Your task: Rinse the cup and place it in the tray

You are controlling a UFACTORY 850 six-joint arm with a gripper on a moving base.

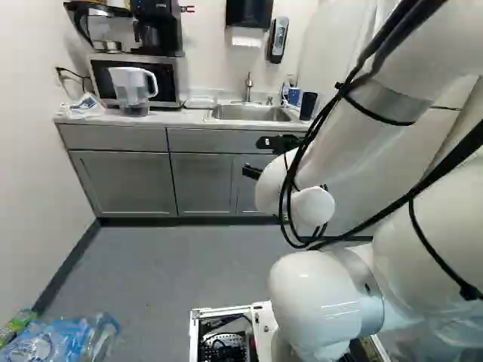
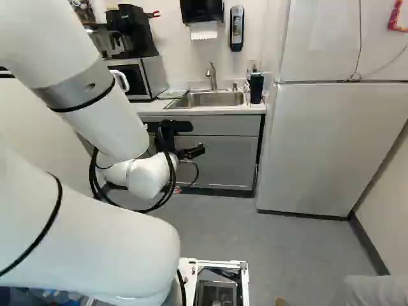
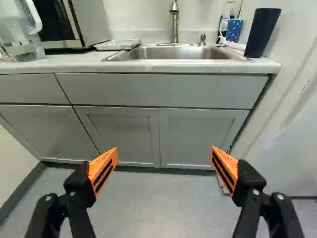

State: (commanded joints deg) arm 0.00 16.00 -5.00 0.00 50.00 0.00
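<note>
Location type: kitchenette. Identifying features: 1 sink (image 3: 173,52) with 1 faucet (image 3: 175,22), set in a counter (image 3: 148,66) above grey cabinets (image 3: 119,134); 1 microwave (image 1: 137,78); 1 coffee maker (image 1: 157,26); 1 water pitcher (image 1: 133,91); 1 wall-mounted paper towel dispenser (image 2: 202,11); 1 wall-mounted soap dispenser (image 2: 237,28); 1 white refrigerator (image 2: 328,146) beside the counter.

Dark cup (image 1: 308,106) upright right of sink (image 1: 249,113); white tray (image 1: 201,102) flat, left
</note>
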